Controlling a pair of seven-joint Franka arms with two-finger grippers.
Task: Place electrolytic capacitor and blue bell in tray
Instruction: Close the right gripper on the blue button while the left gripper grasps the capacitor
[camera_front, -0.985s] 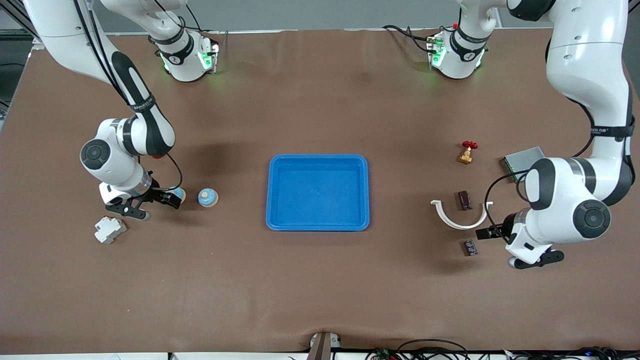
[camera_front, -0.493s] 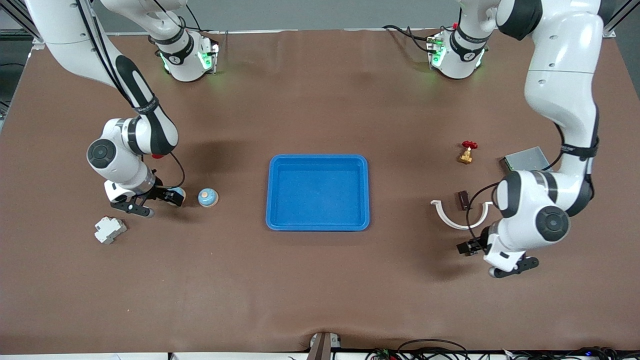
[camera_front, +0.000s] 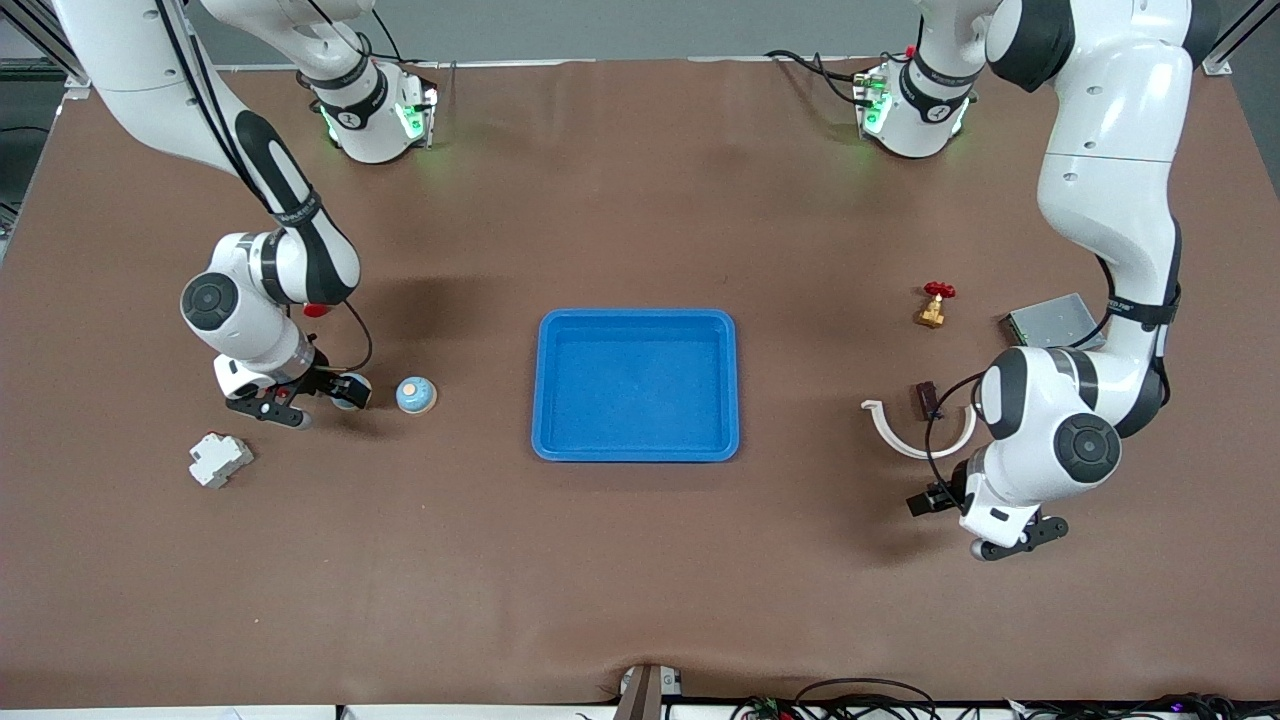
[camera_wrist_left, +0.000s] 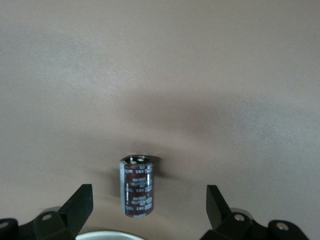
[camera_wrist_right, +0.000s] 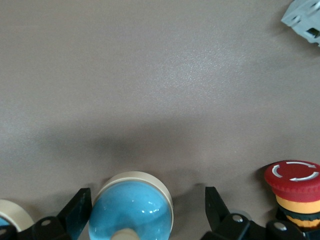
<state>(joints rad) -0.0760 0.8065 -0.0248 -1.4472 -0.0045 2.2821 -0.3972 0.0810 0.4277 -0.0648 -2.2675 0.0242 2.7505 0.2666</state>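
Observation:
The bright-blue tray (camera_front: 636, 448) lies at the table's middle. A dark brown electrolytic capacitor (camera_wrist_left: 137, 187) lies on the table between the open fingers of my left gripper (camera_wrist_left: 149, 201); in the front view that gripper (camera_front: 926, 500) is low over it and hides it. A blue bell (camera_wrist_right: 131, 207) with a cream rim sits between the open fingers of my right gripper (camera_wrist_right: 146, 200), which in the front view (camera_front: 335, 388) is low over this bell (camera_front: 352, 391). A second blue bell (camera_front: 416, 395) stands beside it, toward the tray.
A white curved bracket (camera_front: 918, 440), a small dark component (camera_front: 927, 398), a red-handled brass valve (camera_front: 934, 305) and a grey metal box (camera_front: 1045, 318) lie toward the left arm's end. A white breaker (camera_front: 218, 460) and a red stop button (camera_wrist_right: 292, 187) are near the right gripper.
My left arm has swung toward the tray and now covers the capacitor in the front view. My right gripper has shifted slightly over the bell.

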